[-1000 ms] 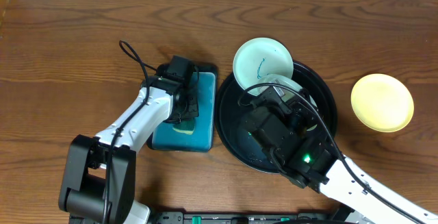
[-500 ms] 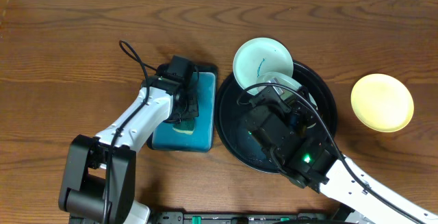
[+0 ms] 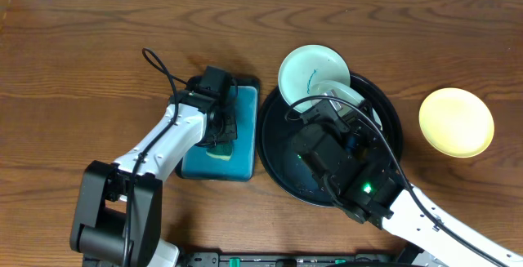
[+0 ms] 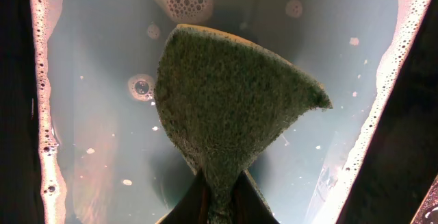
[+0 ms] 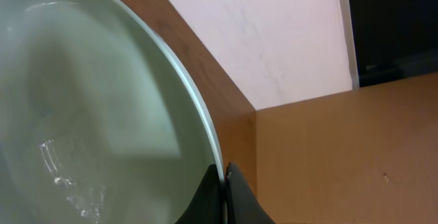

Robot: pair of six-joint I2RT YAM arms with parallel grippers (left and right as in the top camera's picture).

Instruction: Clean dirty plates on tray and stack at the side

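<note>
Now you are at the washing step. Your right hand (image 5: 222,191) pinches the rim of a pale mint-white round plate (image 5: 89,114), tipped up over the big round black tray (image 3: 276,169). Your left hand (image 4: 219,198) squeezes a green scrubby sponge (image 4: 226,107) above soapy water (image 4: 102,135). Next, bring sponge and plate together and rub gently. The plate looks smooth and shiny. Another mint plate (image 3: 309,69) shows a teal scribble.

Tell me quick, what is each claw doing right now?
Left gripper: closed, holding the green sponge.
Right gripper: closed, pinching the rim of a pale plate.
</note>
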